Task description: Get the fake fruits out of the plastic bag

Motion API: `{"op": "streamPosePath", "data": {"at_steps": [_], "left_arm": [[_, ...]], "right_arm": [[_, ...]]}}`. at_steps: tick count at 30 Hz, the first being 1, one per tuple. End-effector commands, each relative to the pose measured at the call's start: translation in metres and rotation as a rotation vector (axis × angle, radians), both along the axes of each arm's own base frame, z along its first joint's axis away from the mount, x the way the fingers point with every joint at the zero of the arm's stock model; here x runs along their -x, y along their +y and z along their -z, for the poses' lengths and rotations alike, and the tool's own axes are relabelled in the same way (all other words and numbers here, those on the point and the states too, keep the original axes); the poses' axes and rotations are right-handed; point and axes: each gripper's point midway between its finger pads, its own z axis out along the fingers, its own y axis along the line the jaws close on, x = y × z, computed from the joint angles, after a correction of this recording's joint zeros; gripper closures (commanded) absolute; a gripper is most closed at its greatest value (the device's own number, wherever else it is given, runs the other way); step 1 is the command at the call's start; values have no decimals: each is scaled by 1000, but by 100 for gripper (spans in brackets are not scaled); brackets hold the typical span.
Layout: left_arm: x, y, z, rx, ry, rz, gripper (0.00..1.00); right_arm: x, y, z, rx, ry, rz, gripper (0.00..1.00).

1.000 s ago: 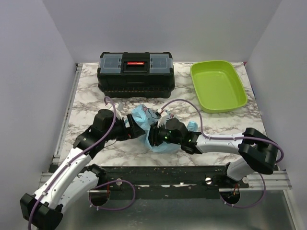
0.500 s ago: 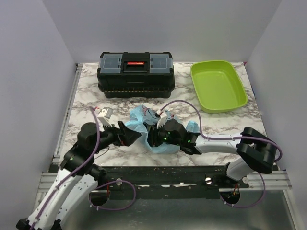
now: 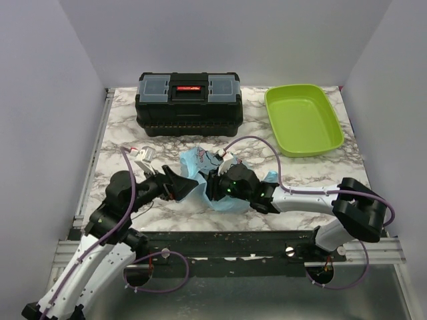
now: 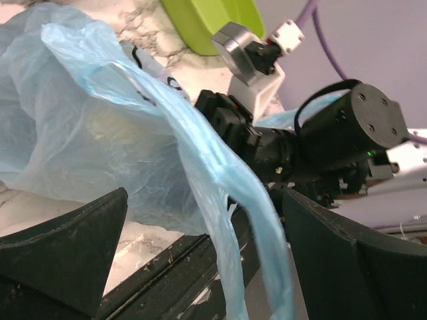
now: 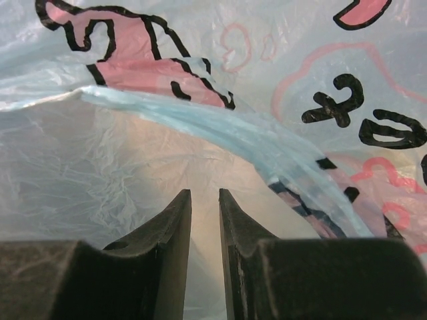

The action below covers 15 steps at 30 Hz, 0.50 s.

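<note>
Between both pincers: plastic bag [image 3: 200,175] | left pincer [image 3: 179,185] apart | right pincer [image 3: 212,187] nearly together

Plastic bag [image 3: 200,180] lies before toolbox [image 3: 189,103], tray [image 3: 303,120] seemingly back-right.

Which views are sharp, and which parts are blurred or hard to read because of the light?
Top external: evenly lit and sharp, soft shadows only; the plastic bag is partly hidden by both arms. Left wrist: the bag is fairly sharp, and the dark near fingers are soft. Right wrist: the bag print is clear, the fingers are dark and near, and the film glows pale.
</note>
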Motion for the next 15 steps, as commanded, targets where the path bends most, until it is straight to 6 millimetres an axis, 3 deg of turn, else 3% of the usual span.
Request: {"op": "streamPosePath", "data": {"at_steps": [1,4,7,10,11,15], "left_arm": [[-19,2,-6,-43,62,-93,2],[-19,-7,-1,-81,64,-37,13],[-21,3,27,-216,141,-63,49],[-31,41,52,-426,219,-222,94],[-35,56,57,-497,231,-286,100],[-45,97,76,-716,270,-434,100]], "right_arm": [[-5,3,-5,2,-20,18,73],[-5,2,-6,6,-24,24,73],[-9,-5,-4,34,-41,50,73],[-24,-28,5,130,-77,159,71],[-34,-41,8,174,-98,229,70],[-64,-98,21,363,-170,502,67]]}}
